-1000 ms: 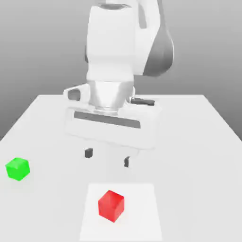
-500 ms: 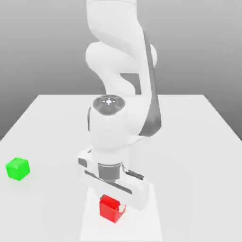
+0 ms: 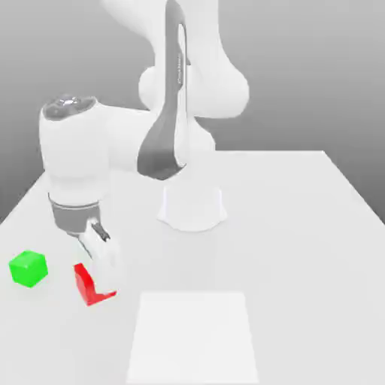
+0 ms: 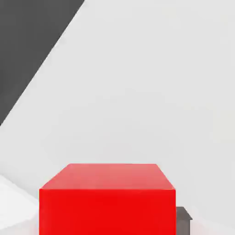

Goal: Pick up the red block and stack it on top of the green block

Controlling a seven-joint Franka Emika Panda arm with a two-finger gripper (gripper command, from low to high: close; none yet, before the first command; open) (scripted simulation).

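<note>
The jaws [image 3: 97,289] are squeezing the red block [image 3: 85,286] at the lower left of the exterior view. The green block [image 3: 28,268] is sitting on the counter [image 3: 293,248] near the left edge.

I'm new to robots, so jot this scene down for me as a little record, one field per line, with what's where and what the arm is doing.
green block: on the table, toward the exterior view's left
red block: held in the gripper, partly hidden by it
gripper: closed on the red block
white square: on the table, nearer the camera, nothing on it
stack: not made; the red block is beside the green one, with a gap between
</note>
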